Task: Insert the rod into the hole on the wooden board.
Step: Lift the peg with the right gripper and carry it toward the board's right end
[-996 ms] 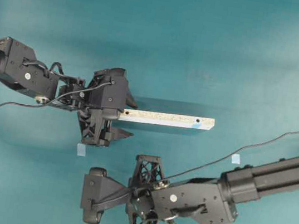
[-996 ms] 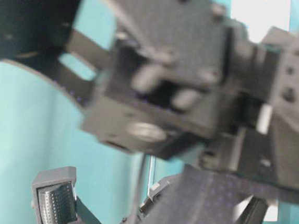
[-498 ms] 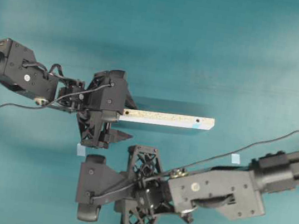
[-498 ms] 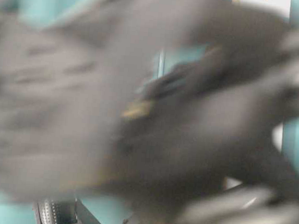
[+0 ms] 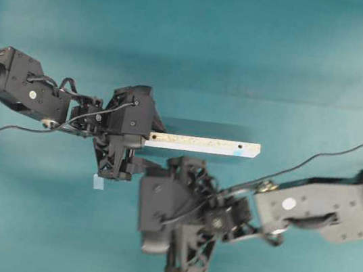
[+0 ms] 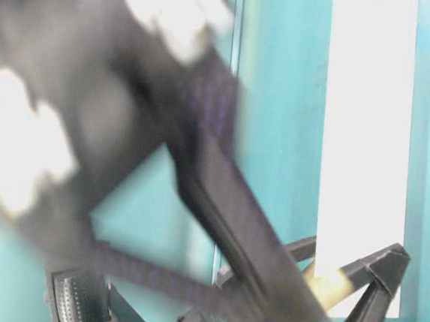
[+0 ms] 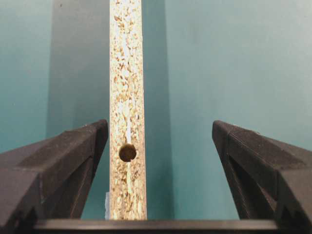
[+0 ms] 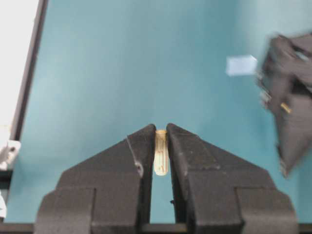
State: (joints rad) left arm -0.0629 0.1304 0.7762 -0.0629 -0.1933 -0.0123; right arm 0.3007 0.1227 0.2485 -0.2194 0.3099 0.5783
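A: Why is the long, narrow strip of speckled beige particleboard (image 5: 201, 143) laid across the middle of the teal table (image 5: 249, 50), one end reaching inside the left gripper (image 7: 156, 146)?

B: It is judged that the end is placed there to be steadied. That gripper's jaws are spread as wide as they go; the board lies close beside one black finger (image 7: 58, 156), well apart from the other, and nothing is clamped. The small round hole (image 7: 127, 152) near that end is left bare and facing upward, which suits an insertion from above.

A: And the tiny cream-coloured wooden dowel peg (image 8: 161, 152)?

B: It is pinched between the nearly closed jaws of the right gripper (image 8: 161, 141), its length along the fingers, so that one end could be pointed at the hole. In the overhead view that gripper (image 5: 151, 203) is seen just beside the board's long edge, toward the table's near edge, not yet over the hole.

A: Is the peg aligned?

B: Not yet; the right gripper is still off to the side of the hole.
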